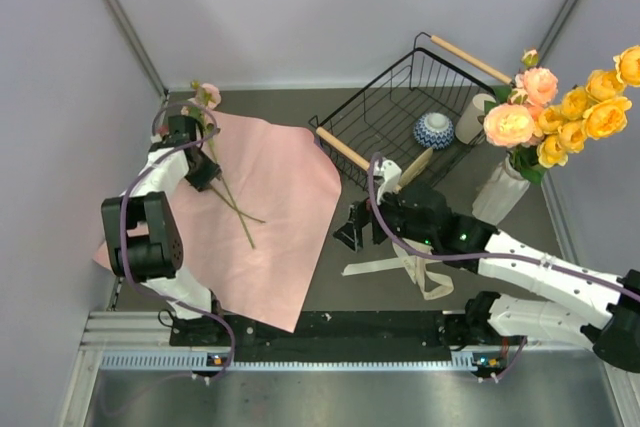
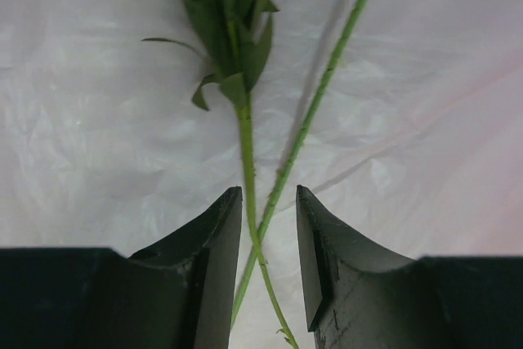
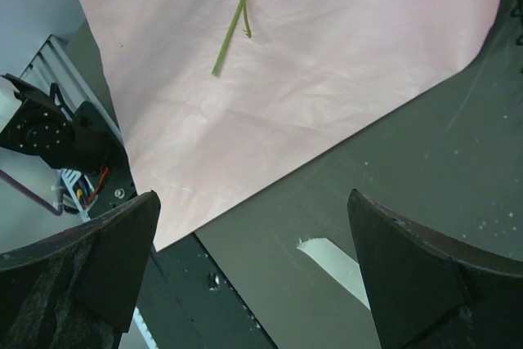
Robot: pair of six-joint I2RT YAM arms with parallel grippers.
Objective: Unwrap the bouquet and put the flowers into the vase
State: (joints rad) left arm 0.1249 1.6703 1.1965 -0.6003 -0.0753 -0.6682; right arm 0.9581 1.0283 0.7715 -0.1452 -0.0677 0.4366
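Top view: your left gripper (image 1: 200, 172) sits over two loose stems (image 1: 235, 209) on the pink paper (image 1: 280, 197). The vase (image 1: 500, 192), already full of blooms (image 1: 560, 112), is way off beyond your right gripper (image 1: 347, 232).

Left wrist: jaws are apart, straddling the crossed stems, not pinching them.

Right wrist: jaws spread wide, holding nothing, with the paper edge ahead and a ribbon (image 3: 335, 259) strip just below.
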